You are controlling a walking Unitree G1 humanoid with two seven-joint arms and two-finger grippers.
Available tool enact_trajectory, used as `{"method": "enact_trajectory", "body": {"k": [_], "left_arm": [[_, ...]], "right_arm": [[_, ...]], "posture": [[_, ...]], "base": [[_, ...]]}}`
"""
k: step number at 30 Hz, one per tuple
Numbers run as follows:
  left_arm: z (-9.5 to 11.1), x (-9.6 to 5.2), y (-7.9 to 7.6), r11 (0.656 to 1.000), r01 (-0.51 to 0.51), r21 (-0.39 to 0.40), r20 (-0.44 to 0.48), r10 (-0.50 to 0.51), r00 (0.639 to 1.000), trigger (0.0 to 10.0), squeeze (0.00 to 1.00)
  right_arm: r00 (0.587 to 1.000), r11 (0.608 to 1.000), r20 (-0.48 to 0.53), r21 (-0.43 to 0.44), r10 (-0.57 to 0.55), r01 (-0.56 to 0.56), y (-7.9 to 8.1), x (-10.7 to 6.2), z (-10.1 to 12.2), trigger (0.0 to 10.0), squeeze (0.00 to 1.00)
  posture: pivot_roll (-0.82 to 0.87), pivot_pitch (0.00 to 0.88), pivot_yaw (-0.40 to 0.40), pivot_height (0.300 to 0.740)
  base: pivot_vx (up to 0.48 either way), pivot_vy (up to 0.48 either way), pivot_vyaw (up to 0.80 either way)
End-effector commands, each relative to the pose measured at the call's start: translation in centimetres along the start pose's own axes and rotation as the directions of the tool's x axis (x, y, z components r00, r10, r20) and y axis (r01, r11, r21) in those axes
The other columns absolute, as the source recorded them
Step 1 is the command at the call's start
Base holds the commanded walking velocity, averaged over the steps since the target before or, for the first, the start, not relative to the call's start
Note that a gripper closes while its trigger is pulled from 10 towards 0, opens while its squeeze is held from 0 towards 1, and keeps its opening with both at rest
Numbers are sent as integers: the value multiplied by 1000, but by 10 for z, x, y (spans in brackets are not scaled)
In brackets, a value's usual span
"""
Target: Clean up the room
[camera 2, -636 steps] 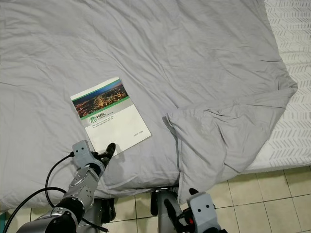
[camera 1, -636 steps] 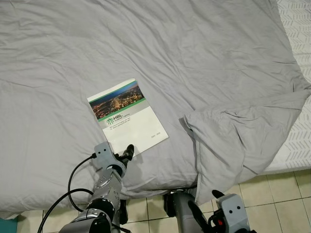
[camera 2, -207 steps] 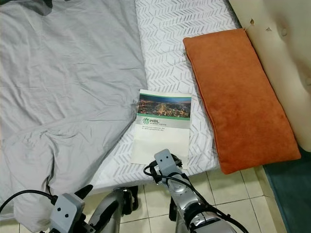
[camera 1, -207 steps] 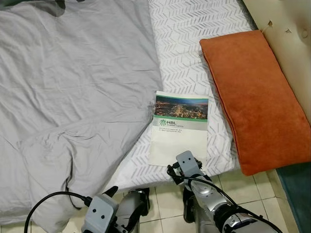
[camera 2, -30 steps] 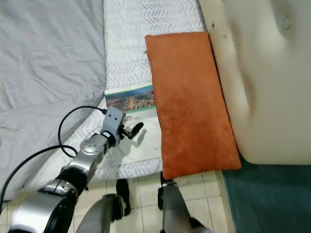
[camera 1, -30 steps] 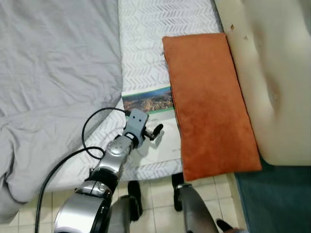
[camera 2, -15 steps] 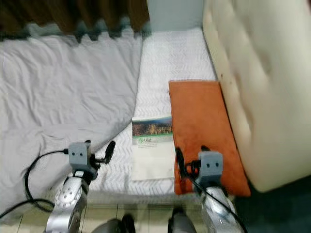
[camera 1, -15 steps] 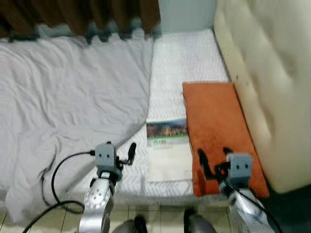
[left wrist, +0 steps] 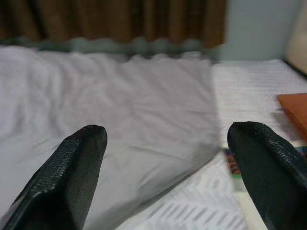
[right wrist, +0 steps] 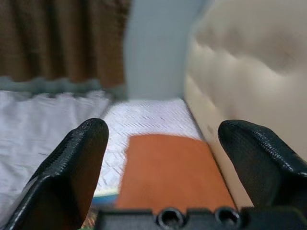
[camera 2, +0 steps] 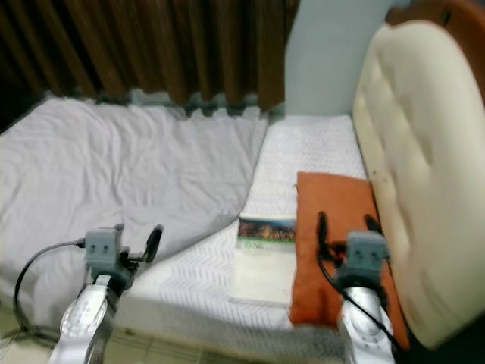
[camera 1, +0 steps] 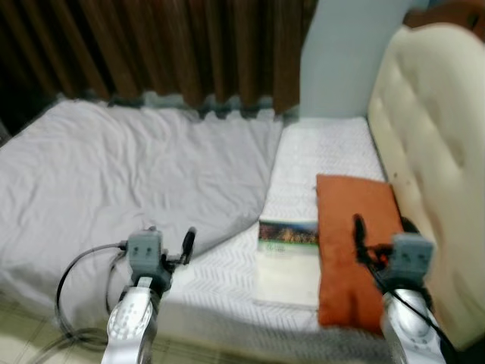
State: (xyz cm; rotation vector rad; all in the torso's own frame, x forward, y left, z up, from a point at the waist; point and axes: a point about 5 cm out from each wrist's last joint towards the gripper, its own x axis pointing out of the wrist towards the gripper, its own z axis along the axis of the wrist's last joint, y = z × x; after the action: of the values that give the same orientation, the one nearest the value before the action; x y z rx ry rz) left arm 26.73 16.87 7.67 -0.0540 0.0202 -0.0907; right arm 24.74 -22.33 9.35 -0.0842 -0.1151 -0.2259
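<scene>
1. A booklet (camera 1: 288,254) lies on the white patterned mattress (camera 1: 326,148), touching the left edge of an orange cushion (camera 1: 356,243).
2. A grey blanket (camera 1: 114,182) covers the bed's left side.
3. The left gripper (left wrist: 168,163) hovers over the blanket's edge, fingers apart and empty.
4. The right gripper (right wrist: 168,167) hovers above the cushion, fingers apart and empty.

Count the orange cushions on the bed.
1. The flat orange rectangular cushion lies on the white patterned sheet, between the cream tufted headboard and the booklet. None hidden that I can tell.
</scene>
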Motion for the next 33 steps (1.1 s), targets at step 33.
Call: {"method": "enact_trajectory", "body": {"k": [33], "left_arm": [[-11,-1,-3,998,-55,-38,-102,51,993,10000,0]], "right_arm": [[887,904,-175,110,427,-413,44,4,-23,10000,0]], "posture": [[13,0,-11,740]], "base": [[0,291,0]]}}
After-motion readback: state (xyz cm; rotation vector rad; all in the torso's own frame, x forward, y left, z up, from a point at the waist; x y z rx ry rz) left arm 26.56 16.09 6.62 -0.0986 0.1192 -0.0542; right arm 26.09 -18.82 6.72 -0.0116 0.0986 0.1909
